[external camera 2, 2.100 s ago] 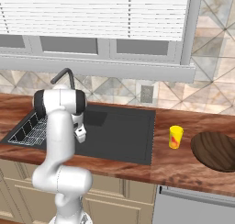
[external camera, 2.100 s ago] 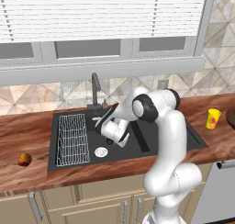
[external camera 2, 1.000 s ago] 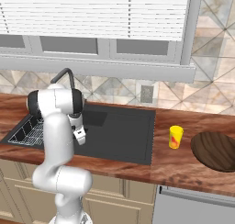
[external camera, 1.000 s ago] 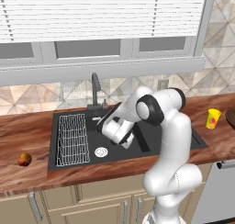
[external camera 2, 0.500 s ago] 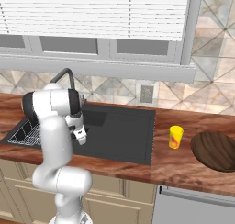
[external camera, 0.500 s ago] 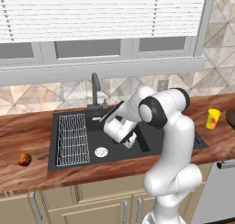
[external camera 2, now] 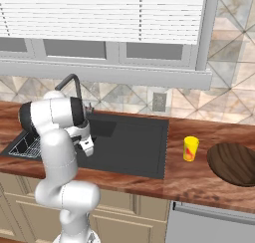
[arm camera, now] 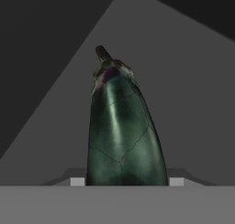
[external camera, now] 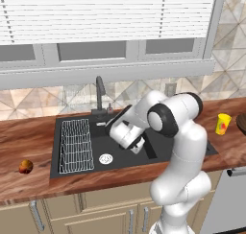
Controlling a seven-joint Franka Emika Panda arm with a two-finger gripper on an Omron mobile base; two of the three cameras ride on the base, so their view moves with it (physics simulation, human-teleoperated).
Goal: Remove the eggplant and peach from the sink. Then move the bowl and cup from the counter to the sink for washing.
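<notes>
A dark green eggplant (arm camera: 121,126) stands lengthwise between my gripper (arm camera: 126,182) fingertips, stem end pointing away, and the jaws press both its sides. The gripper (external camera: 137,146) is low inside the black sink (external camera: 161,157), right of the silver drain (external camera: 105,158). From the right, the hand (external camera 2: 87,146) hangs at the basin's (external camera 2: 134,155) left side. The round orange-red peach (external camera: 25,167) lies on the wood counter, left of the sink. The yellow cup (external camera 2: 190,149) stands on the counter right of the sink, with the brown bowl (external camera 2: 234,163) beyond it.
A wire rack (external camera: 76,145) fills the sink's left part, and the dark faucet (external camera: 100,96) rises behind the basin. Tiled wall and window run along the back. The cup (external camera: 222,123) is near the right edge of the left base view.
The arm's elbow has swung slightly right and the hand has shifted a little right within the sink. The jaws have stayed the same on the eggplant.
</notes>
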